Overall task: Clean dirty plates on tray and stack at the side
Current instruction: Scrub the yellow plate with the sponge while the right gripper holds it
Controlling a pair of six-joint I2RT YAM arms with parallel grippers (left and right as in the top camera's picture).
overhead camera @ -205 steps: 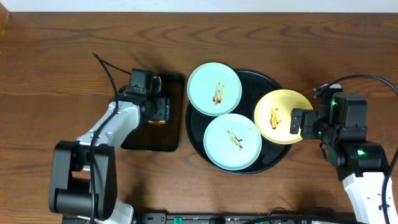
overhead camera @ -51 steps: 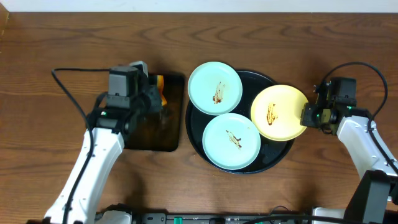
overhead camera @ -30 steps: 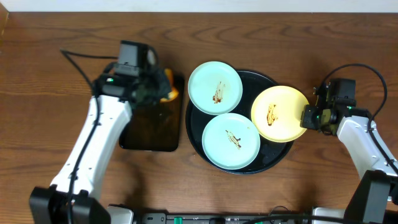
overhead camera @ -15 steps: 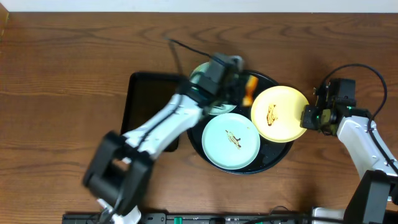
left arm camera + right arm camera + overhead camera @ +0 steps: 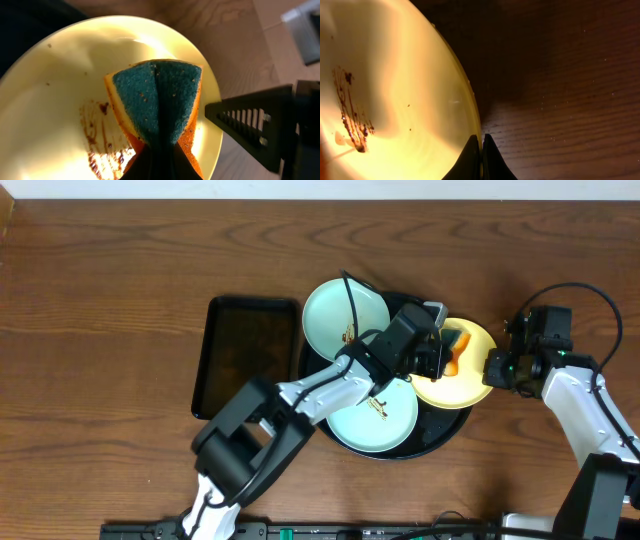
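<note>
The yellow plate [image 5: 470, 385] lies at the right edge of the round black tray [image 5: 446, 426]. My right gripper [image 5: 492, 368] is shut on its right rim, the rim pinched between the jaws [image 5: 481, 142]. Brown sauce [image 5: 350, 111] streaks the yellow plate [image 5: 395, 85]. My left gripper [image 5: 438, 352] is shut on a folded sponge [image 5: 157, 97], teal on top and orange at the sides, pressed onto the yellow plate [image 5: 50, 85] beside a smear [image 5: 95, 145]. Two mint-blue plates, one at the back [image 5: 335, 315] and one at the front [image 5: 365, 420], carry sauce marks.
A smaller black rectangular tray [image 5: 245, 360] lies to the left of the round tray, with nothing on it. My left arm [image 5: 320, 385] stretches across the round tray and over both mint plates. Bare wooden table [image 5: 120, 270] surrounds everything.
My left arm has swung right with the sponge, from the rectangular tray onto the yellow plate. The right gripper has come down and shut on the yellow plate's rim, and the plates have stayed put.
</note>
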